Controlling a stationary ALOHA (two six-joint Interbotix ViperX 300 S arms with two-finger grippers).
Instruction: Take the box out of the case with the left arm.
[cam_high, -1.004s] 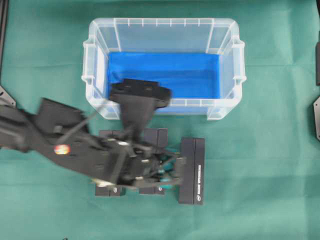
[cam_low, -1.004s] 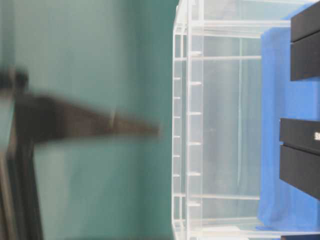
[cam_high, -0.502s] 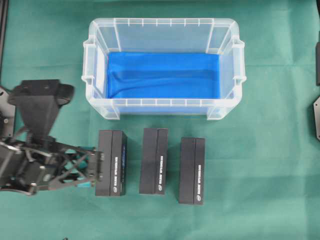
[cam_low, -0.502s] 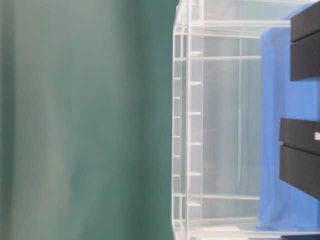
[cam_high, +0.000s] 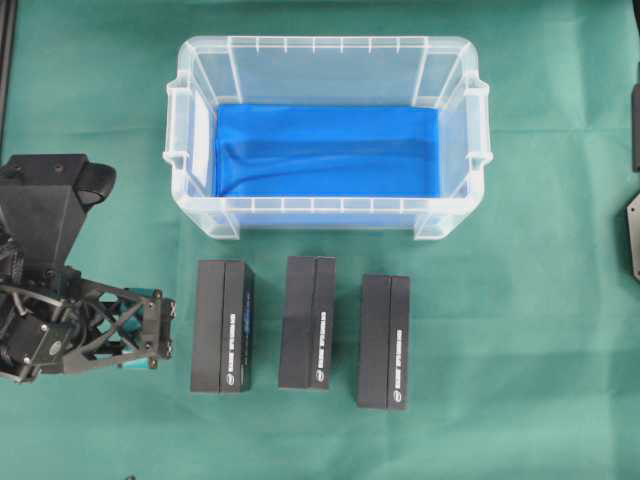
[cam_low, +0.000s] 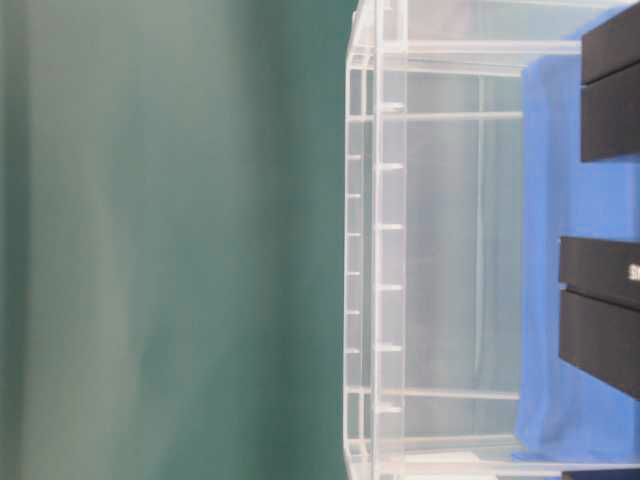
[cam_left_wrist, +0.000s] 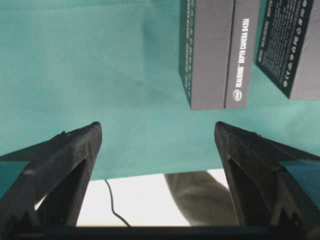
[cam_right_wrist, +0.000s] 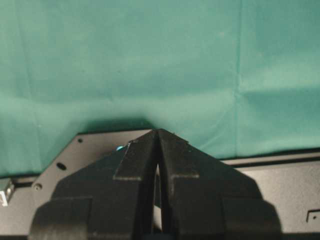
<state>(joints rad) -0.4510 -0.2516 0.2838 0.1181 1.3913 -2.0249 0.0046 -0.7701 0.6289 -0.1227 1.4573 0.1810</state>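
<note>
While the case (cam_high: 327, 60) holds only its blue sheet, three boxes lie on the worktop just right of the left claw (cam_high: 160, 328) (jaws apart, empty), long axes pointing toward the case.

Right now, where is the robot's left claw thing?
In the overhead view, the left end effector sits at the lower left over the green cloth, open and empty, just left of the leftmost black box.
</note>
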